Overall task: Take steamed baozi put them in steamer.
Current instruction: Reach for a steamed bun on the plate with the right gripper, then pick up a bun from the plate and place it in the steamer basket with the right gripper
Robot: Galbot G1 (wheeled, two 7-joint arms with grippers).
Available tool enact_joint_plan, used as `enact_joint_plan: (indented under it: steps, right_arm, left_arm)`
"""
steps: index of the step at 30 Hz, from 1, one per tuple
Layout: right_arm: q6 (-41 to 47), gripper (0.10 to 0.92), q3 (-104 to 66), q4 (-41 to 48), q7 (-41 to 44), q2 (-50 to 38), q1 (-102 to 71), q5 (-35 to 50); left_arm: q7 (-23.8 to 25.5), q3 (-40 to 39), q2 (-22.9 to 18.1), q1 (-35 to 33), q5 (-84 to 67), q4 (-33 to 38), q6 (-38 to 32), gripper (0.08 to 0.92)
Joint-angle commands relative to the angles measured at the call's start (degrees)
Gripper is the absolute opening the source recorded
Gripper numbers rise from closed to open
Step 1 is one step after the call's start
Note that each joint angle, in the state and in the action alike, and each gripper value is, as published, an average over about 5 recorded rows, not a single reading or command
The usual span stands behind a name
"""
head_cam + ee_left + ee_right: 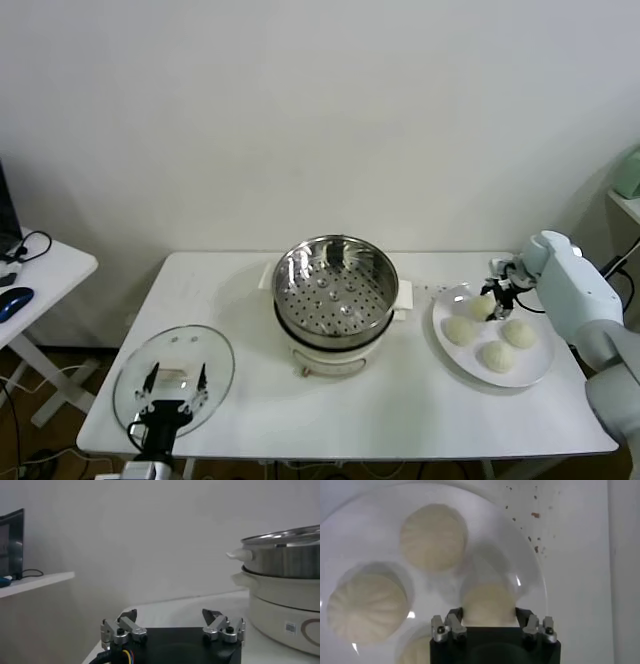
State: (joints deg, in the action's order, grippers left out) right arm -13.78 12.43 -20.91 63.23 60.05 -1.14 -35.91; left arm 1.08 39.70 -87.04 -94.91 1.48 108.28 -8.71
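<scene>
Right gripper [489, 616]: fingers straddle a baozi [487, 605] on the plate [447, 302], right edge, not visibly clenched.
Risk: soft bun squashes or slips.
Left gripper [172, 625]: released, idle at front-left corner.

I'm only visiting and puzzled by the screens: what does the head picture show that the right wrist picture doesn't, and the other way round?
Only the head view shows the steamer mid-table, the glass lid with the left pincer over it, and a side desk. Only the right wrist view clearly shows the pleats on the baozi and brown specks on the table. Both show the plate of four baozi, with the right pincer open around the back one.
</scene>
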Motion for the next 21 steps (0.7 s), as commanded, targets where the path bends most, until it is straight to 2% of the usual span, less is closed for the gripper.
enact_joint_plan:
  steps: [1,6,11,21]
  right_arm:
    - [-1.2,0.695,0.0,-1.5,0.7,-0.3,0.4,-0.1]
    - [-3.6,0.696,4.9,-7.7,2.9,-2.5,3.0,3.6]
    - [-3.2,0.696,15.7,-19.1,5.1,-6.1,7.9,11.8]
    - [-3.7,0.697,33.3,-37.7,6.9,-8.1,23.1,21.2]
  left_arm:
    - [-0.4,0.1,0.0,-0.2,-0.2,0.0,0.3,0.823]
    - [-0.4,0.2,0.0,-0.2,-0.1,0.1,0.3,0.823]
    - [-0.5,0.1,-0.1,-0.3,-0.1,0.3,0.3,0.823]
    - [-0.6,-0.3,-0.2,-0.4,0.0,0.8,0.5,0.823]
